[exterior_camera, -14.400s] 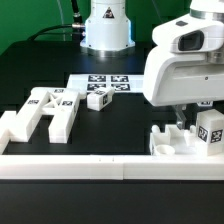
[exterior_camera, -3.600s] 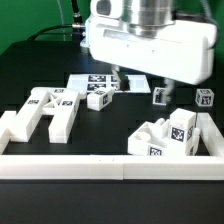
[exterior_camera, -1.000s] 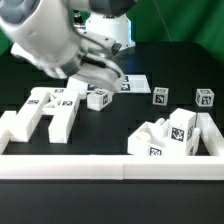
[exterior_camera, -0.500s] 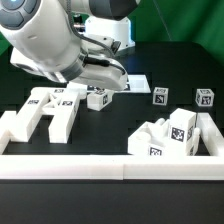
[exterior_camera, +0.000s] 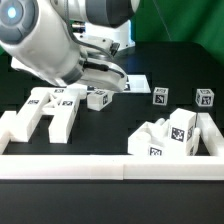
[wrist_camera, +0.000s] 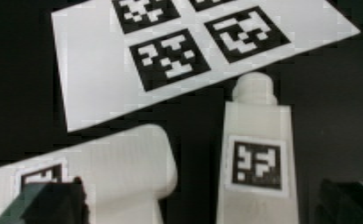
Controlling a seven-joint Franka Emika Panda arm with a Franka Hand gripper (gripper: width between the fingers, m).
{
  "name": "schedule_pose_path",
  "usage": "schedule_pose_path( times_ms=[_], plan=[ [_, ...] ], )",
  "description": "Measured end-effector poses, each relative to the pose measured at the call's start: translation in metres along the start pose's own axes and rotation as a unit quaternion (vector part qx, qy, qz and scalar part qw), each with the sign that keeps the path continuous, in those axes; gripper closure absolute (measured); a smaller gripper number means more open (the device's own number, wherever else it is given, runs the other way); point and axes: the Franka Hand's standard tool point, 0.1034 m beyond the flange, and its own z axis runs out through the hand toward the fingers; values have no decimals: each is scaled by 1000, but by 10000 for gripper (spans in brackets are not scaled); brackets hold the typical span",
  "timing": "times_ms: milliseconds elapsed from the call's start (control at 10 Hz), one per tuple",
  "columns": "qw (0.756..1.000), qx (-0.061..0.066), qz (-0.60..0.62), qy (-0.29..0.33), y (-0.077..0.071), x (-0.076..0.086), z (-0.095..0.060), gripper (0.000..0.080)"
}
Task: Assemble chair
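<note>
The gripper (wrist_camera: 199,198) hangs over a tagged bar (wrist_camera: 252,150) beside the marker board (wrist_camera: 151,55); jaws wide apart, holding nothing

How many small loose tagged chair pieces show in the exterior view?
3 small pieces: one beside the marker board, near the arm; two toward the exterior view's right. The arm may hide more.

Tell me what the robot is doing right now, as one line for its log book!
arm: over loose chair parts | fingers: open, empty | under wrist: tagged bar beside marker board
</note>
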Motion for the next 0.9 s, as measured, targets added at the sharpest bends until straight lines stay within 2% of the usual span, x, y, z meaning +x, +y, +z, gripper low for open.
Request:
schedule_pose_path(
  times_ms=[100,200,500,700,900],
  plan=[
    [999,-7,7,-33,-2,0,-1,151],
    [1000,-11,5,-25,-6,5,-6,151],
    [1000,-10,8,-24,-5,5,-5,151],
    [1000,-19,14,-10,-20,10,-5,151],
    [999,-33,9,10,-25,18,-7,151]
  ],
)
